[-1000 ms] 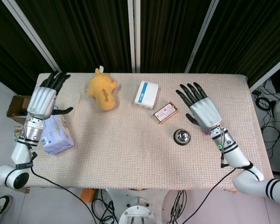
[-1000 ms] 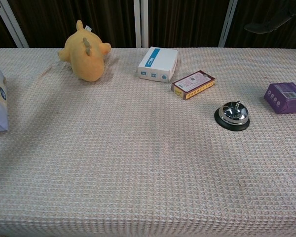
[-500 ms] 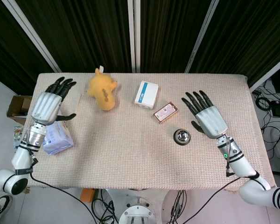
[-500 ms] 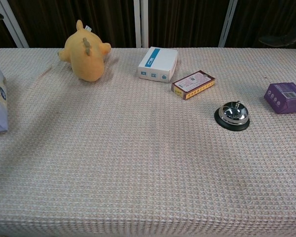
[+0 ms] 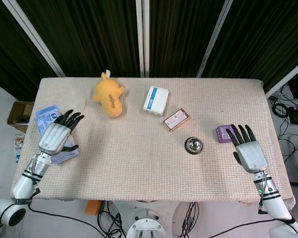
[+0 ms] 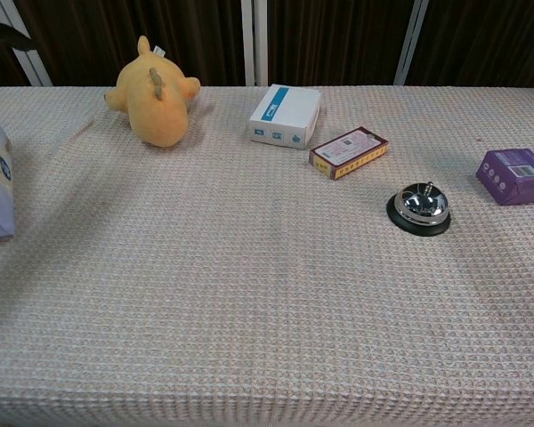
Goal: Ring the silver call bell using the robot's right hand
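Observation:
The silver call bell (image 5: 193, 145) on its black base stands on the cloth right of the table's middle; the chest view shows the bell (image 6: 418, 209) untouched. My right hand (image 5: 248, 151) is open, fingers spread, held near the table's right edge, well to the right of the bell and just beside a purple box (image 5: 222, 133). My left hand (image 5: 57, 137) is open over the left edge, above a blue-and-white packet (image 5: 45, 115). Neither hand's body shows in the chest view.
A yellow plush toy (image 5: 109, 96) lies at the back left. A white and blue box (image 5: 155, 100) and a small red-edged box (image 5: 176, 119) sit behind the bell. The purple box (image 6: 513, 175) is right of the bell. Dark curtains hang behind the table.
Both hands have drawn back toward the near side of the table. The right hand moved from beside the bell to the right edge, uncovering the purple box. The left hand dropped lower.

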`<state>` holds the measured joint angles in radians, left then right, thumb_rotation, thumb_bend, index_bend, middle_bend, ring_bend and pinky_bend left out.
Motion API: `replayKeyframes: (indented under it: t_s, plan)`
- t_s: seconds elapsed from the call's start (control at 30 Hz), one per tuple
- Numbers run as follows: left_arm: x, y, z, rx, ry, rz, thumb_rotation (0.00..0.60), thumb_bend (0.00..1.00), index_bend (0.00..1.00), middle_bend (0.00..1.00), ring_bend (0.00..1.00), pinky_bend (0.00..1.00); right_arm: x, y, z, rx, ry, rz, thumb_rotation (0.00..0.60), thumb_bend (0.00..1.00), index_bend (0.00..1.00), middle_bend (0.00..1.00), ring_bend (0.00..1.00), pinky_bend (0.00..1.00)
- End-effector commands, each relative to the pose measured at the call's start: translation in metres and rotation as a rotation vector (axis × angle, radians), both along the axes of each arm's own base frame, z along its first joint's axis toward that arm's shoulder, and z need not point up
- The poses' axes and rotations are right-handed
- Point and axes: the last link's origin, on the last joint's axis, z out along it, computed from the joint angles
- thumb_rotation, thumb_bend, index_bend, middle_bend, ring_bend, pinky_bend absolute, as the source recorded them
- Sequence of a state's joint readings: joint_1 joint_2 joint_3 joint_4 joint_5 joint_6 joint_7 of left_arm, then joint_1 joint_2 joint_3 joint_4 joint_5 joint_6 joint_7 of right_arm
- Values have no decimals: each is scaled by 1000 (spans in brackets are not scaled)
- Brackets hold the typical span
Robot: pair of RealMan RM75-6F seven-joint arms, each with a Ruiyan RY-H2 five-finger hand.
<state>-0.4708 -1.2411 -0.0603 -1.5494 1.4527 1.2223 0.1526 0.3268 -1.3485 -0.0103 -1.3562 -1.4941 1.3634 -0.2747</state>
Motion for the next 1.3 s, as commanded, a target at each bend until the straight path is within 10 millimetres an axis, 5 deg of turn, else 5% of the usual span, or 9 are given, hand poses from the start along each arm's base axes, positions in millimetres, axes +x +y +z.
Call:
replayKeyframes:
  t_s: [0.03, 0.4, 0.67, 0.7, 0.8, 0.93, 1.03, 1.3]
  plan:
    - [-11, -11, -6, -3, 12, 35, 585, 70, 114, 113, 52, 224, -9, 4, -9, 17, -26, -28, 600, 207, 0, 0, 0, 0]
    - [-41, -33, -7, 29, -34, 96, 584, 69, 114, 113, 52, 223, 6, -6, -37, 130, -42, -35, 600, 189, 0, 0, 0, 0]
    - [-42, -35, 0, 44, -50, 82, 581, 69, 113, 114, 52, 223, 35, -17, -65, 175, -59, 47, 537, 448, 0, 30, 22, 1]
    - [-42, -35, 0, 44, -51, 83, 582, 69, 113, 114, 52, 223, 39, -18, -66, 165, -54, 73, 530, 467, 0, 82, 90, 53]
    - [-42, -35, 0, 44, -58, 83, 583, 68, 114, 114, 52, 223, 46, -19, -73, 169, -64, 120, 523, 568, 0, 349, 420, 425]
    - [-43, -35, 0, 41, -70, 84, 581, 69, 114, 114, 52, 223, 48, -15, -73, 158, -73, 134, 600, 769, 0, 669, 649, 698]
    - [-44, -35, 0, 37, -75, 86, 582, 69, 114, 114, 52, 223, 43, -11, -73, 168, -60, 106, 600, 804, 0, 785, 743, 800]
    - [-47, -36, -1, 24, -82, 94, 579, 69, 114, 114, 52, 223, 36, -4, -78, 213, -26, 34, 600, 784, 0, 833, 786, 855]
